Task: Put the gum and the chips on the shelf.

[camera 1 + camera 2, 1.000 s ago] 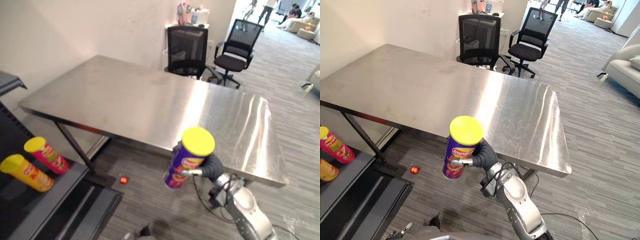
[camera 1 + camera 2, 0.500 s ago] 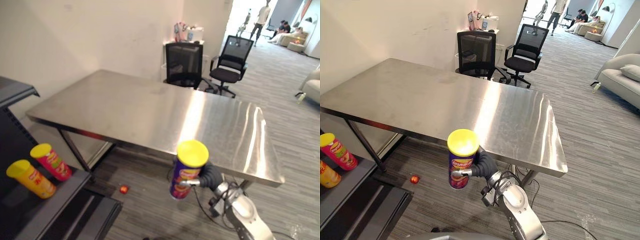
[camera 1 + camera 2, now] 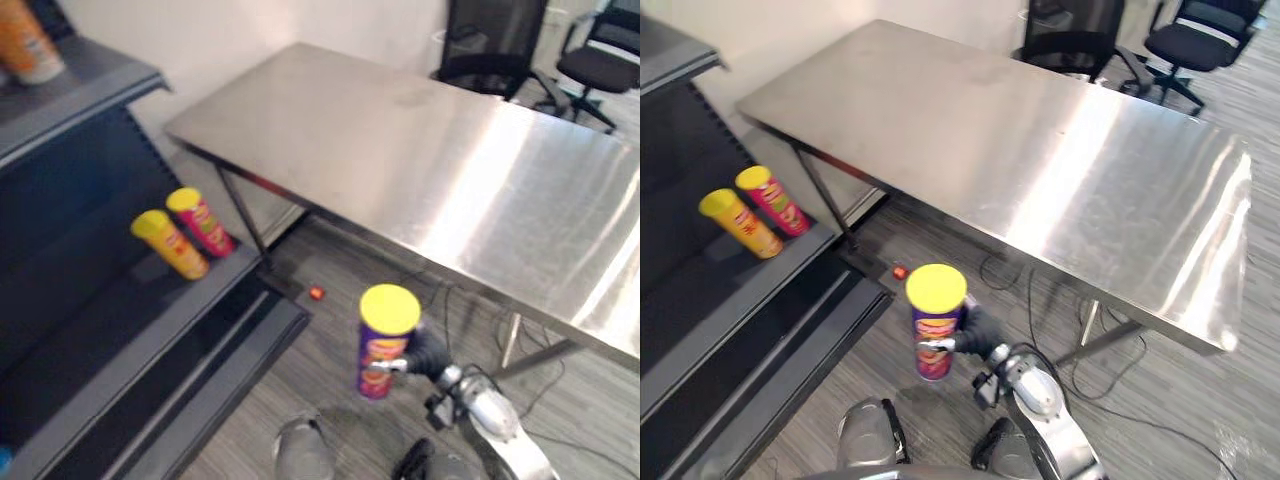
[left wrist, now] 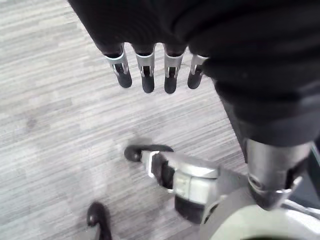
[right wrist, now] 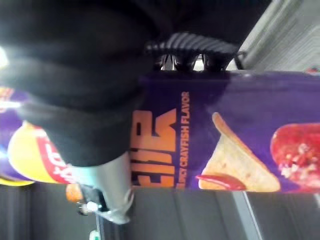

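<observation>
Hard to read first: in the eye views the right hand (image 3: 422,352) sits mostly behind the chips can (image 3: 379,350), so only its dark cover and one silver finger crossing the lower front of the can show. On the upper shelf board an orange container (image 3: 24,45) is cut off by the frame edge, and I cannot tell what it is. A small red object (image 3: 317,293) lies on the carpet by the table leg, too small to identify. Right hand state: curled round the chips can, which is purple with a yellow lid and held upright in the air over the carpet, in front of the near edge of the steel table (image 3: 420,150) and well apart from the dark shelf (image 3: 120,330) at my left. The right wrist view confirms what the eye views hide: the fingers (image 5: 185,60) wrap over the far side of the can and the thumb presses its near side, with the purple label lying across the frame. On the lower shelf board a yellow can (image 3: 172,245) and a red can (image 3: 203,223), both yellow-lidded, stand upright, just beside each other. The left hand (image 4: 150,25) appears in its own wrist view, its fingers (image 4: 147,75) straight and relaxed, holding nothing and hanging over the grey carpet (image 4: 50,100). Two black office chairs (image 3: 495,40) stand behind the table.
</observation>
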